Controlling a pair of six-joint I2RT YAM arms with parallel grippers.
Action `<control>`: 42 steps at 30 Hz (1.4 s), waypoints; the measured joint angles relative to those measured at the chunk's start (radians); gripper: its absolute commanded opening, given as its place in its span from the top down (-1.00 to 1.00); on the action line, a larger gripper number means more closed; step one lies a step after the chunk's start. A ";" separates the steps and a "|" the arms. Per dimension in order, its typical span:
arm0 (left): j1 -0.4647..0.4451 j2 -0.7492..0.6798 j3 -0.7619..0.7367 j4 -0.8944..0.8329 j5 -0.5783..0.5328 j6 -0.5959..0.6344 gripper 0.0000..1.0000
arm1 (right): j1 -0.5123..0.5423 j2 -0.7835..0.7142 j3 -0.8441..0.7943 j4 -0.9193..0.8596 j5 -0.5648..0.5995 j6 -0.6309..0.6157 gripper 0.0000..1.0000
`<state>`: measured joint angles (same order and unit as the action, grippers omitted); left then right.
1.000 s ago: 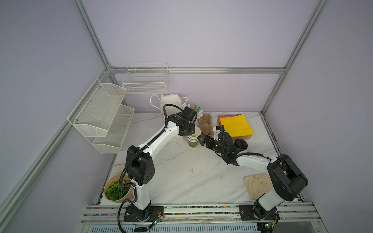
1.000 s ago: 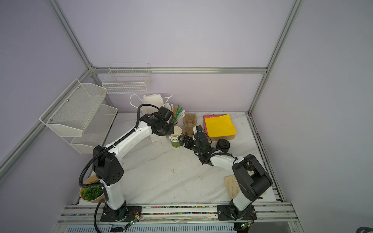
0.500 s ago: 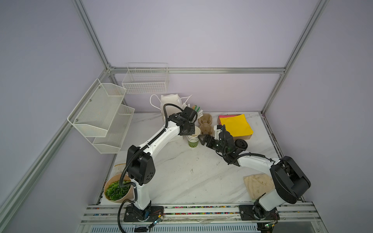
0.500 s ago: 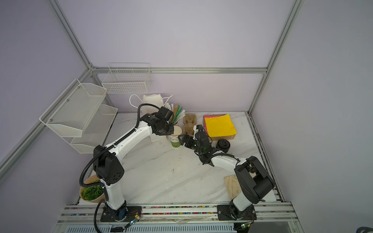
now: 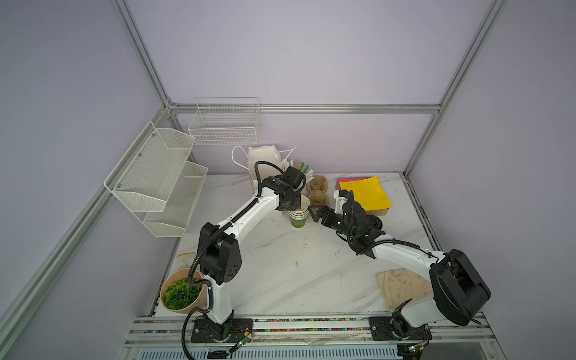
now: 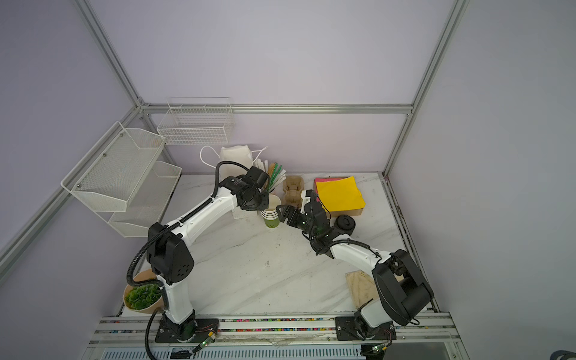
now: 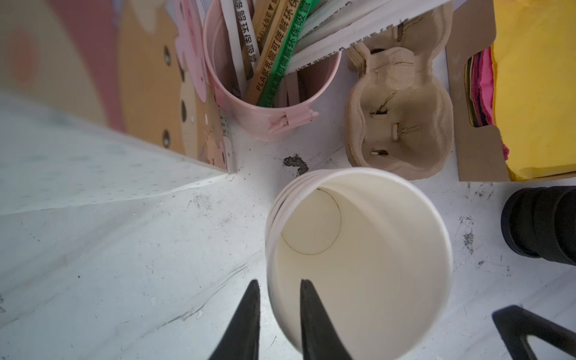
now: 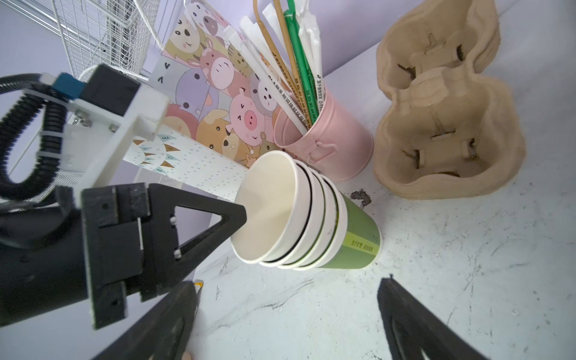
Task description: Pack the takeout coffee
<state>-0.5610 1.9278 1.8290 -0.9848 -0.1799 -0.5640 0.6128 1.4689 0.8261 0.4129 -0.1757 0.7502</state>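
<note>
Left gripper [image 7: 279, 290]: fingers narrow, pinching the rim of the topmost green paper cup with cream-white inside [image 7: 358, 255], one finger within, one outside. This cup sits tilted atop the nested stack of green paper cups [image 8: 358, 237], just beside the pink metal cup of straws [image 8: 339, 143]. Right gripper [image 8: 290, 282]: fingers wide apart, empty, near the pink cup

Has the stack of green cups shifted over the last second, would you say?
No. The stack of green cups keeps its spot just in front of the cardboard carrier.
</note>
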 measured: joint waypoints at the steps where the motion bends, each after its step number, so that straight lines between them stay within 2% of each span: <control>1: -0.001 0.005 0.000 0.000 0.000 0.000 0.66 | 0.000 -0.005 0.000 -0.001 0.001 0.000 -0.88; 5: -0.003 0.014 0.002 -0.002 -0.005 0.000 0.87 | 0.000 -0.025 0.000 -0.005 0.003 0.000 -0.88; 11: -0.003 0.017 0.017 -0.006 -0.008 0.000 1.00 | 0.000 -0.033 0.000 -0.007 0.005 -0.001 -0.88; 27: -0.003 0.027 0.077 -0.051 -0.014 0.007 1.00 | 0.000 0.001 -0.039 -0.005 0.007 0.000 -0.89; 38: -0.003 0.033 0.077 -0.057 -0.014 0.008 0.73 | 0.000 0.067 -0.041 0.003 0.004 0.000 -0.89; 42: -0.003 0.033 0.077 -0.057 -0.014 0.008 0.71 | 0.000 0.079 -0.041 0.011 0.003 0.000 -0.89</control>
<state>-0.5644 1.9610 1.9057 -1.0420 -0.1944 -0.5556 0.6128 1.5475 0.7853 0.4244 -0.1722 0.7502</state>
